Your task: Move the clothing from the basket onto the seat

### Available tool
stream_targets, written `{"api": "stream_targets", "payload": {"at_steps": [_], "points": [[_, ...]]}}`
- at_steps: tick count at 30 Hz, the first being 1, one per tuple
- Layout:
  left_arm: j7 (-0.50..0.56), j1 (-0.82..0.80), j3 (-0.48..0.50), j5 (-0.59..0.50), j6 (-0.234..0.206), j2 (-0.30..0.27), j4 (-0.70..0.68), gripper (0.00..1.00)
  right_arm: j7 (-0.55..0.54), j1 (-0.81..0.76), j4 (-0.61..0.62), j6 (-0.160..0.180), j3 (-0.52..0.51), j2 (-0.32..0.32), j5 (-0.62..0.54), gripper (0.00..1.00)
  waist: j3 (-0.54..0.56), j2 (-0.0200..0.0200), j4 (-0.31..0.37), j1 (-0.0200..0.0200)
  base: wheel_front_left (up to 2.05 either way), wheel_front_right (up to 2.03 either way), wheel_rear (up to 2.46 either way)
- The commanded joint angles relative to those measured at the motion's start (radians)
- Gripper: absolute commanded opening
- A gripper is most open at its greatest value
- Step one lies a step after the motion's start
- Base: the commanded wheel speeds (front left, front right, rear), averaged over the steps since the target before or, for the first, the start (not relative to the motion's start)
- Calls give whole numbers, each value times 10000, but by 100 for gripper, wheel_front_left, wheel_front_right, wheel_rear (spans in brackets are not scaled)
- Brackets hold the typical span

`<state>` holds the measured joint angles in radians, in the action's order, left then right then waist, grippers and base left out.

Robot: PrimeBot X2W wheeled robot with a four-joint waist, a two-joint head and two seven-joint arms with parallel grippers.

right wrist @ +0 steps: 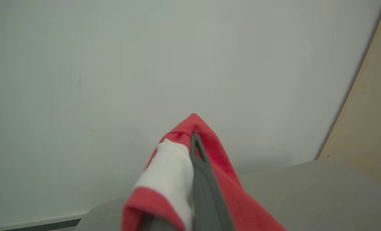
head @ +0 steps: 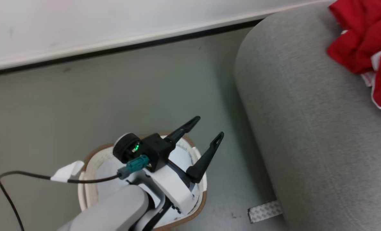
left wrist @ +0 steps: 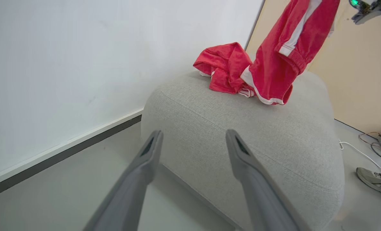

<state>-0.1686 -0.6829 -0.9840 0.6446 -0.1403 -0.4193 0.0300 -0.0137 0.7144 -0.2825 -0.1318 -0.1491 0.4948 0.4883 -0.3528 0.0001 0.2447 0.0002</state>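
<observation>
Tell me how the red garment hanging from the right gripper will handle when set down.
Likely floppy: the red garment hangs limp from the right gripper, its hem reaching the seat. Probably light, since one pinched fold holds it. It should slump into a heap.

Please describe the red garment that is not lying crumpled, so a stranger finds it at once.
Find the big grey seat by the white wall. At its far end lies a crumpled red heap; just beside it one red garment hangs down from the right gripper. Unlike the heap, it is held up, showing a long white stripe.
</observation>
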Motion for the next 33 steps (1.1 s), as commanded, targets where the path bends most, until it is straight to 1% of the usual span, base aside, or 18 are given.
{"api": "stream_targets", "payload": {"at_steps": [1, 2, 3, 6, 10, 13, 14, 15, 16, 17, 18, 19, 20, 21, 25, 29, 33], "points": [[-5, -110, 35, -59, 25, -149, -46, 100, -75, 319, -463, 23, -54, 252, -213, 0, -745, -1, -665, -2, 0, 0, 0], [6, -150, 58, -79, 30, -204, -68, 100, -145, 439, -800, 23, -38, 408, -408, 0, -868, -1, -762, -2, 0, 0, 0], [6, -150, 58, -79, 30, -204, -68, 100, -145, 439, -800, 23, -38, 408, -408, 0, -868, -1, -762, -2, 0, 0, 0], [-31, -219, 134, -56, 24, -278, -101, 100, -497, 588, -1909, 23, 150, 796, -974, 0, -1151, -1, -1044, -2, 0, 0, 0], [-147, -309, 190, -9, 35, -166, -75, 100, -1043, 544, -3380, 23, 305, 1450, -1654, 0, -1379, -1, -1432, -2, 0, 0, 0], [-242, -283, 201, 13, 42, -145, -4, 100, -1601, 431, -4251, 23, 447, 1582, -1878, 0, -1434, -1, -1605, -2, 0, 0, 0], [-259, -263, 205, 32, 47, -145, 35, 100, -1792, 422, -4489, 23, 451, 1635, -1895, 7, -1432, -1, -1628, -2, 0, 0, 0], [-281, -247, 208, 46, 60, -134, 75, 100, -1936, 399, -4635, 23, 503, 1606, -1865, 22, -1411, -1, -1649, -2, 0, 0, 0], [-325, -220, 214, 59, 62, -116, 101, 100, -2048, 398, -4757, 23, 518, 1562, -1793, 27, -1376, -1, -1661, -2, 0, 0, 0], [-351, -188, 219, 79, 59, -101, 136, 100, -2132, 363, -4854, 23, 578, 1552, -1797, 29, -1332, -1, -1668, -2, 0, 0, 0], [-367, -151, 229, 106, 53, -95, 174, 100, -2248, 304, -4959, 23, 658, 1530, -1800, 33, -1270, -1, -1661, -2, 0, 0, 0], [-397, -116, 245, 123, 36, -99, 213, 100, -2373, 278, -5046, 23, 750, 1464, -1743, 49, -1212, -1, -1643, -2, 0, 0, 0], [-426, -91, 259, 150, 18, -102, 249, 100, -2454, 265, -5081, 23, 860, 1402, -1681, 96, -1132, -1, -1614, -2, 0, 0, 0], [-450, -57, 268, 186, 16, -102, 281, 100, -2506, 249, -5090, 23, 948, 1398, -1635, 100, -1046, -1, -1586, -2, 0, 0, 0], [-485, 56, 352, 291, -73, -193, 323, 100, -2695, 183, -4908, 23, 1386, 1313, -1252, 100, -785, -1, -1448, -2, 0, 0, 0], [-538, 144, 466, 362, -158, -289, 277, 100, -3119, -164, -4457, 23, 2033, 1590, -551, 100, -607, -1, -1368, -2, 0, 0, 0], [-531, 240, 458, 222, -290, -417, 268, 100, -3687, -690, -3875, 23, 2437, 1938, 450, 100, -391, -1, -1273, -2, 0, 0, 0]]}}
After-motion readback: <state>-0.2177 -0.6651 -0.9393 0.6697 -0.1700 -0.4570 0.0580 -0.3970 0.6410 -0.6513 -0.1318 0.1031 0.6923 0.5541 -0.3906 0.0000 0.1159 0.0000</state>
